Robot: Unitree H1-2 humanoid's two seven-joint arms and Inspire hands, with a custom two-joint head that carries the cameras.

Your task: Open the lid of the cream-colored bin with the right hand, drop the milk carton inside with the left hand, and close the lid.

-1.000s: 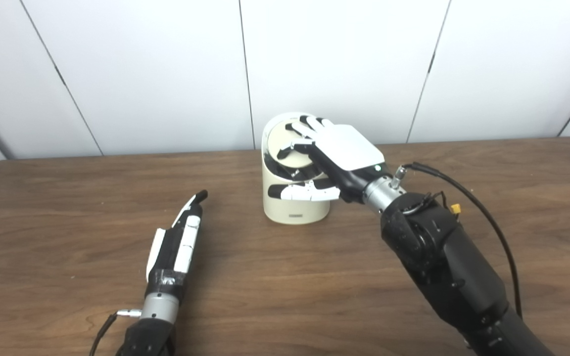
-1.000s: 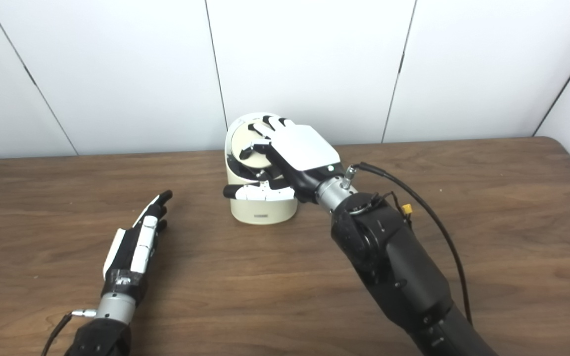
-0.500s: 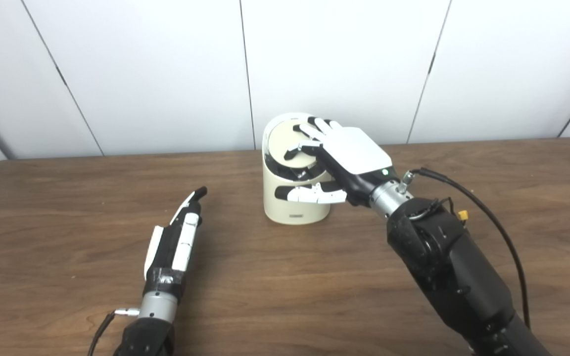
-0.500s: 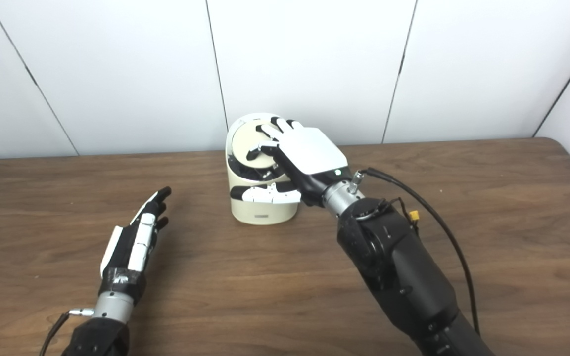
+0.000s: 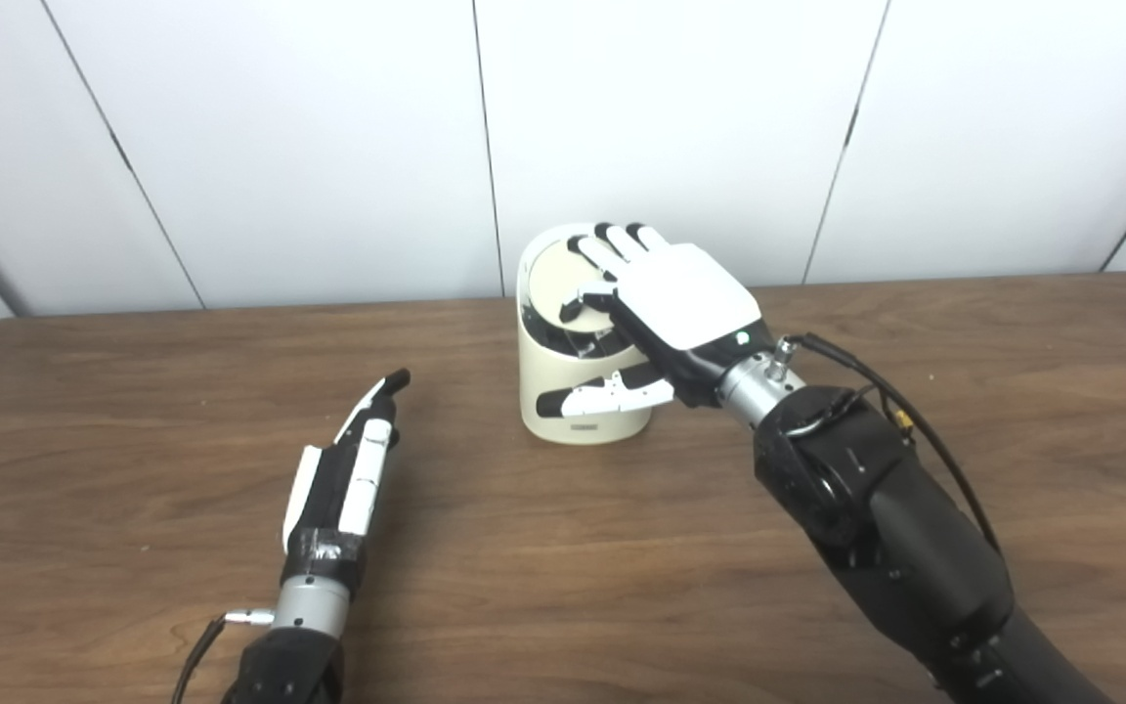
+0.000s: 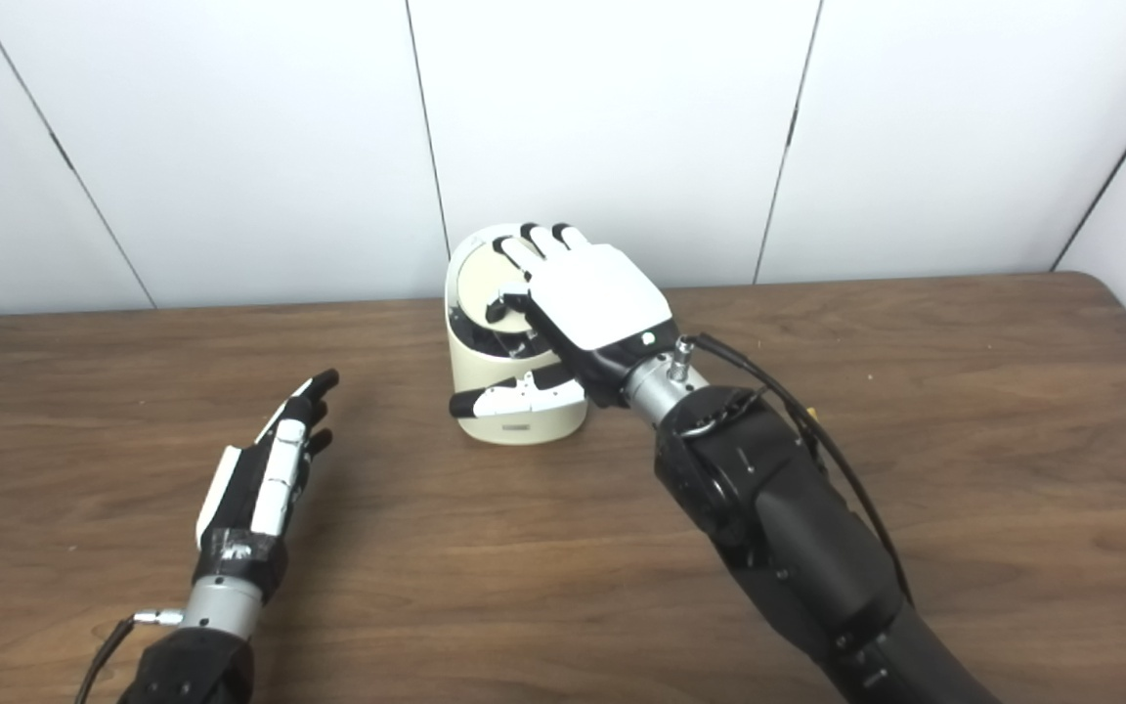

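On top of the bin (image 5: 578, 391), the right hand's fingers (image 5: 602, 256) are lying spread and flat across the round lid (image 5: 553, 284), pointing toward eleven o'clock, while the thumb (image 5: 605, 393) is reaching across the bin's front wall below the rim. The bin's black rim is showing along the lid's near edge, and the lid looks closed rather than tilted. Behind the fingers, the right hand (image 5: 666, 308) is covering the bin's three o'clock side. At eight o'clock from the bin, well apart from it, the left hand (image 6: 265, 469) is resting edge-up on the table (image 5: 133, 411), its fingers (image 6: 304, 411) straight and pressed together, holding nothing. No milk carton is showing in either view.
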